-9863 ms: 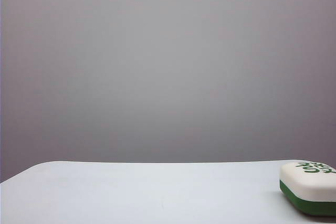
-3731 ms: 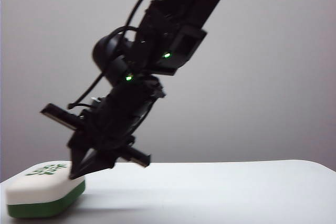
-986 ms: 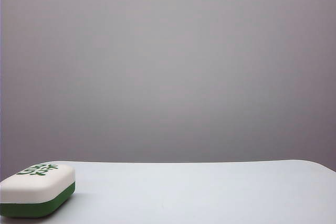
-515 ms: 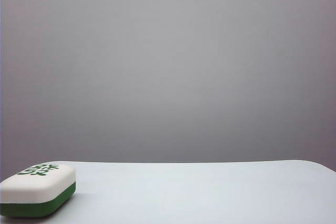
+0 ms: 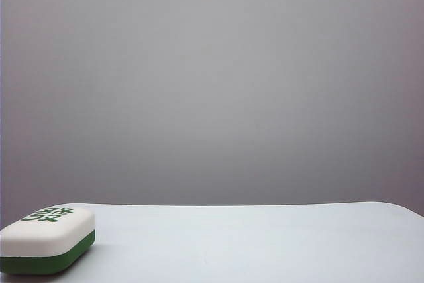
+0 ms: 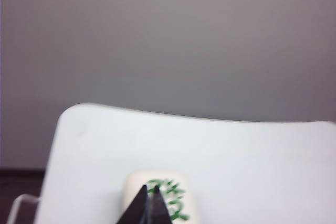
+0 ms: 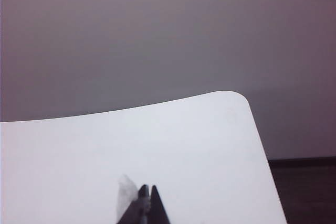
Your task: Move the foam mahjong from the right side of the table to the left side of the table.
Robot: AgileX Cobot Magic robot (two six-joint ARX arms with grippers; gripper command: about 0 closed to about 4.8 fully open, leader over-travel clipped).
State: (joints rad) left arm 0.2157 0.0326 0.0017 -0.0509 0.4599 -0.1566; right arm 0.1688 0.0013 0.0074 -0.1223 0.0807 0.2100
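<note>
The foam mahjong (image 5: 46, 240), cream-white with green marks on top and a dark green base, lies flat at the left end of the white table (image 5: 252, 243). No arm shows in the exterior view. In the left wrist view the left gripper (image 6: 149, 188) is shut with nothing in it, its dark tips held back from and above the foam mahjong (image 6: 178, 195), apart from it. The right wrist view shows the right gripper (image 7: 147, 188) shut and empty over bare tabletop near a rounded table corner (image 7: 239, 100).
A plain grey wall stands behind the table. The table's rounded far corners show in both wrist views, with dark floor (image 7: 307, 187) beyond the edge. A clear curved piece (image 6: 16, 208) sits off the table's edge in the left wrist view.
The foam mahjong has not moved in the last second. Earlier the foam mahjong lay at the table's right end; an arm set it at the left end and has since withdrawn from the exterior view.
</note>
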